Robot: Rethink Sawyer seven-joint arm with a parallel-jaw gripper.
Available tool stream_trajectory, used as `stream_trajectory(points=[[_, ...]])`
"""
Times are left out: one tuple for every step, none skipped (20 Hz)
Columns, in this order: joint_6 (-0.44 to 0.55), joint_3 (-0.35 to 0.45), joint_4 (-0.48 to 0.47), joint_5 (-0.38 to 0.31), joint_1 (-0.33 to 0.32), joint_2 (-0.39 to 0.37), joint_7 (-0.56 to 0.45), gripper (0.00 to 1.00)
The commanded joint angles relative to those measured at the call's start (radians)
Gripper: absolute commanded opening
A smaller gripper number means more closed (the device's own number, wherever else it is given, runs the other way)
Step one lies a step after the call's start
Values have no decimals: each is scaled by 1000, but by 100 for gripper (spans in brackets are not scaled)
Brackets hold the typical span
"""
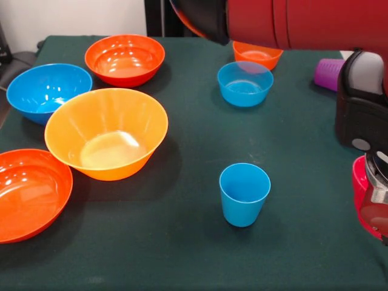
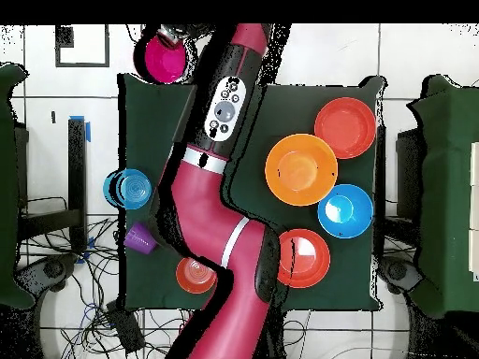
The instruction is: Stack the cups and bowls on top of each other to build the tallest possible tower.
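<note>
The light blue cup [image 1: 244, 194] stands upright in the middle of the table; the arm hides it in the overhead view. My gripper [image 1: 377, 189] is at the right edge, right of the cup, shut on the rim of the magenta-pink bowl [image 1: 365, 203]. In the overhead view the gripper [image 2: 174, 37] holds the pink bowl [image 2: 166, 59] beyond the table's top edge. The small blue bowl [image 1: 245, 83], small orange bowl [image 1: 257, 56] and purple cup [image 1: 329, 74], lying on its side, are at the far side. The large yellow-orange bowl [image 1: 106, 133], the blue one [image 1: 47, 91] and two red-orange ones [image 1: 124, 59] [image 1: 29, 193] sit on the left.
The red arm [image 2: 210, 201] crosses the table's left part in the overhead view. A small blue vessel [image 2: 132, 188] shows at the table's left edge there; I cannot tell whether it is a cup or a bowl. The green table cloth [image 1: 182, 242] covers the table.
</note>
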Motion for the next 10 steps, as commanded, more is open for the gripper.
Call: stream_trajectory(points=[[-33,-50,-142,-120,-17,-29,-292,0],[-38,-51,-140,-123,-17,-31,-292,0],[-40,-47,-141,-126,-18,-31,-294,0],[-43,-44,-141,-128,-19,-32,-296,0],[-44,-40,-142,-130,-19,-32,-297,0],[-45,-37,-143,-132,-19,-33,-297,0],[-49,-31,-144,-136,-16,-33,-297,0],[-52,-26,-146,-140,-14,-34,-297,0],[-51,-23,-145,-148,-14,-37,-301,0],[-49,-20,-145,-156,-14,-40,-306,0]])
